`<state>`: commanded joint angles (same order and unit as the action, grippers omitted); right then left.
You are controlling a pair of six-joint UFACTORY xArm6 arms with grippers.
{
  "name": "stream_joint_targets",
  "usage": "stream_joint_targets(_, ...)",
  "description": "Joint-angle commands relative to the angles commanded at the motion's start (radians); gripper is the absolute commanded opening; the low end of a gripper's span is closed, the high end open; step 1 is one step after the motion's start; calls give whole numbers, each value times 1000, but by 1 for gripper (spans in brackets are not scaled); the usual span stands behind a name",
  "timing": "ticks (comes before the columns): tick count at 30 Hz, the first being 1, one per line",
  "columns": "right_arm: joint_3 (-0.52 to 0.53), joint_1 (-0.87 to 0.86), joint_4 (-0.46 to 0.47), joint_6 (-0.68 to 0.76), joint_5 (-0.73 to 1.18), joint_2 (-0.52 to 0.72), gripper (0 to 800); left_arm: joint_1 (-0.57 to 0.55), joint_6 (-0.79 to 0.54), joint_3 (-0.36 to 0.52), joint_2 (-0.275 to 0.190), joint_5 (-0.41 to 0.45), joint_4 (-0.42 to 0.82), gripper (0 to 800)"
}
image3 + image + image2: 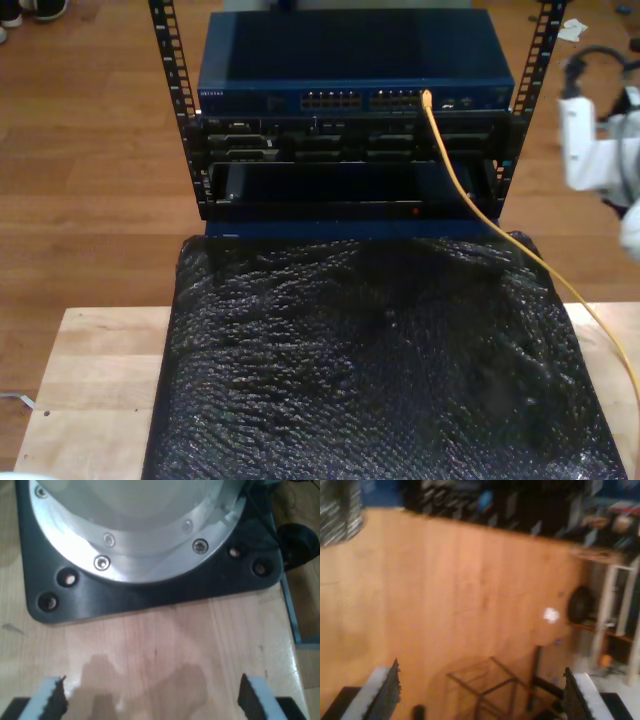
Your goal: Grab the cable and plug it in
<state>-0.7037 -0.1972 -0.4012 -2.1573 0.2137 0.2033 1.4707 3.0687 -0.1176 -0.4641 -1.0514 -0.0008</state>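
- Tool one, my first gripper (152,700): jaws spread wide, nothing between them, hanging over bare wooden worktop (165,645) just short of a black base plate (150,592) with a round metal flange (150,540) bolted on it.
- My second gripper (482,692): jaws also wide apart and empty, looking down on a wooden floor (450,585); view is blurred, a thin wire-frame shape (482,682) lies below, can't tell what it is.
- Cable (475,205) in the exterior view: yellow-orange, its end already at a port on the blue switch (355,75) in the rack (350,160), toward that view's right; the rest runs down across the rack front and off over the black bubble-wrap sheet (370,360) at that view's right edge.
- A white arm part (590,150) sits at the exterior view's right edge; can't say which arm.
- Step, my guess: plug looks seated, so the task seems done or nearly so, both tools clear of the cable.
- Next move, if any: check that the plug is fully seated; otherwise keep both tools open and away from the slack so it isn't snagged out.
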Motion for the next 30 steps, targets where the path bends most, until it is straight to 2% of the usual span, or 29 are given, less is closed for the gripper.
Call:
stream_joint_targets(6,9,-172,3,-57,261,80,797,0,0,0,0,0,2,799)
stream_joint_targets(18,37,-540,5,-405,671,192,797,0,2,0,0,0,2,799)
stream_joint_targets(30,101,-844,14,-677,931,342,797,0,2,0,0,0,2,800)
